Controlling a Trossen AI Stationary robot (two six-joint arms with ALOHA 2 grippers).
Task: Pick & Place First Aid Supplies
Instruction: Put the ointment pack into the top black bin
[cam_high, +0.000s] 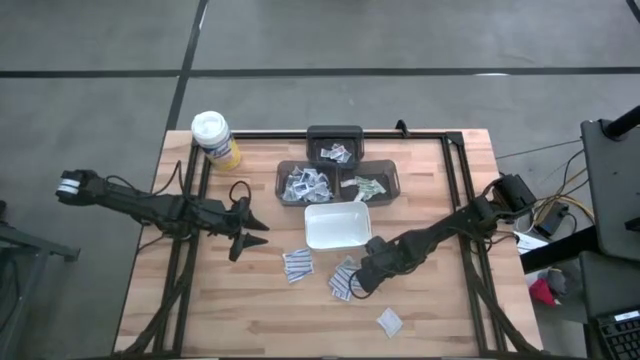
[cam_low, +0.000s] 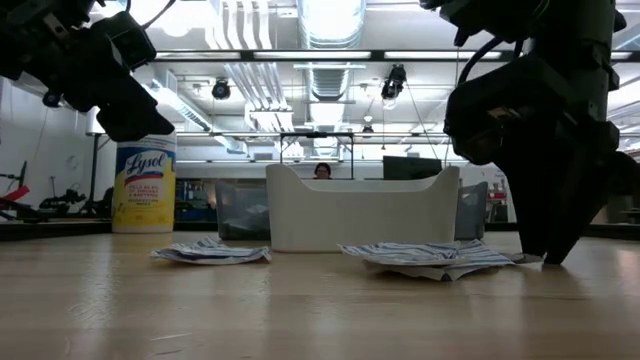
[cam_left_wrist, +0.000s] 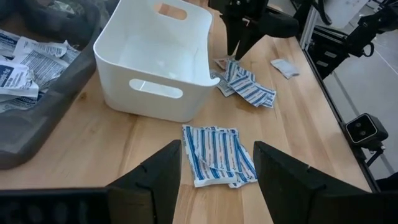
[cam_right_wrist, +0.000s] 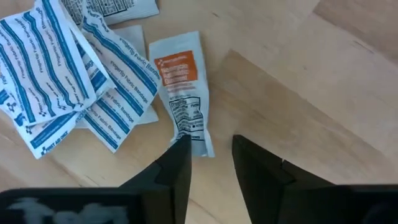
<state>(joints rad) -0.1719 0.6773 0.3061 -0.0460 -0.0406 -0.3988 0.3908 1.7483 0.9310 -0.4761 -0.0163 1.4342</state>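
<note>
Blue-striped flat packets lie in two small heaps on the wooden table: one in front of my left gripper, the other under my right gripper. Beside the second heap lies a white packet with an orange label. My right gripper points down, open, with bare wood between its fingers; one fingertip stands at that packet's near end. My left gripper hovers part open to the left of the first heap. The white tray stands between the heaps and the bins. My right gripper comes from above, pointing down, at the near end of the orange-labelled packet, which lies flat on the table. One fingertip overlaps that end in the wrist view; I cannot tell whether it touches it.
Three dark bins with packets stand behind the tray. A yellow canister with a white lid is at the far left corner. A single packet lies near the front edge. Black rails run along the table's sides.
</note>
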